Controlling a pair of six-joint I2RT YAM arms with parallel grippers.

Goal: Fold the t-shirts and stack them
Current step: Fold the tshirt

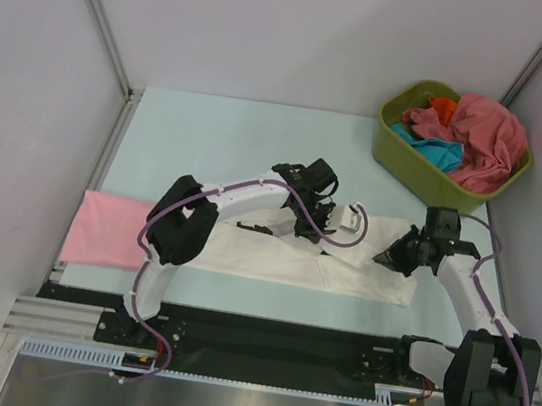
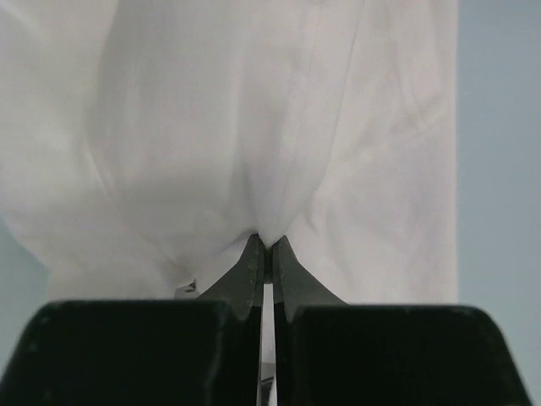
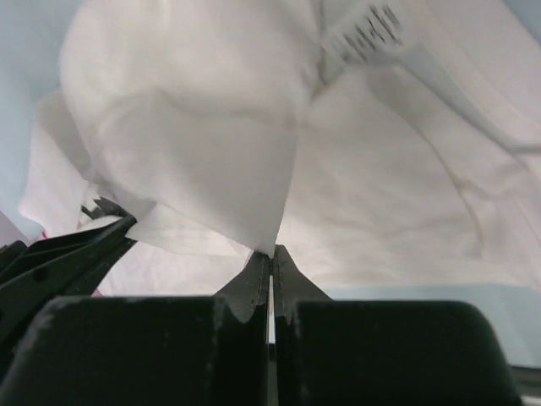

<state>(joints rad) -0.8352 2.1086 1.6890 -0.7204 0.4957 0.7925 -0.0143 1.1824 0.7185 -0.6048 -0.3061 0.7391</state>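
Both pairs of jaws are closed on cloth. The left gripper pinches a raised fold of the white t-shirt, and creases run up from its fingertips. The right gripper pinches another peak of the same shirt, with the cloth bunched in a rounded puff above its tips. In the right wrist view a small label with dark marks sits at the top of the shirt.

From above, the white t-shirt lies across the middle of the table, long side left to right, and both arms reach over it. Its near edge runs roughly parallel to the table's near edge, with a narrow strip of blue between them. In the left wrist view its right-hand edge is straight, with bare table beside it. A broad band of table surface shows between the shirt's far edge and the back wall.

The pink t-shirt lies flat at the left, across the table's left edge, just beside the left arm's elbow. The olive-green tub stands in the far right corner, apart from the white shirt, close to the right arm's wrist. It holds a rose-red t-shirt, a teal t-shirt and an orange t-shirt, heaped above its rim
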